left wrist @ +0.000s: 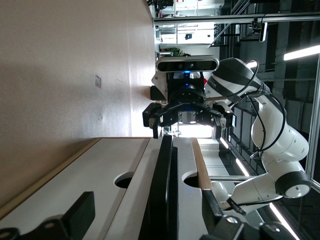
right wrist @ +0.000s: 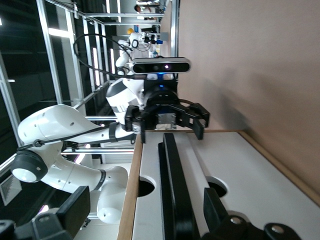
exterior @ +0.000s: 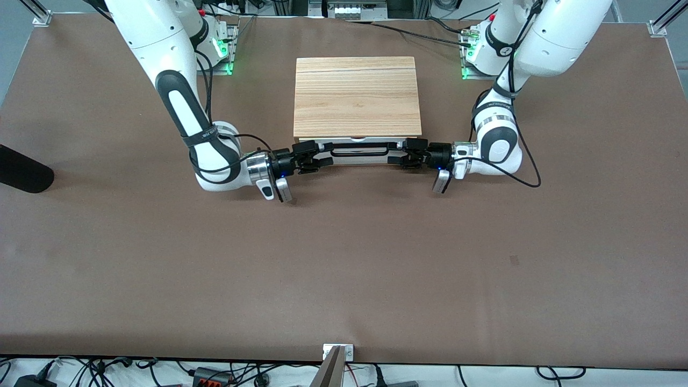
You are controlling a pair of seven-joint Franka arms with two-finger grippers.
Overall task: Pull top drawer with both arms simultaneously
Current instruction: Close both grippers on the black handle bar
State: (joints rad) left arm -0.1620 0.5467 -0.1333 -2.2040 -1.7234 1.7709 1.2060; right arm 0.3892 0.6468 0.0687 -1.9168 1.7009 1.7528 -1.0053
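Close both spread, empty grippers, left gripper [exterior: 404, 154] and right gripper [exterior: 310, 157], on the handle [exterior: 359, 152] between the jaws; pull top drawer [exterior: 359, 157] evenly, straight outward.

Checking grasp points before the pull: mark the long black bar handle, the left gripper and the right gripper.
long black bar handle [exterior: 359, 151], front view, middle of the bar.
left gripper [exterior: 404, 155], front view, between its fingertips at the bar's end.
right gripper [exterior: 317, 157], front view, between its fingertips at the bar's other end.
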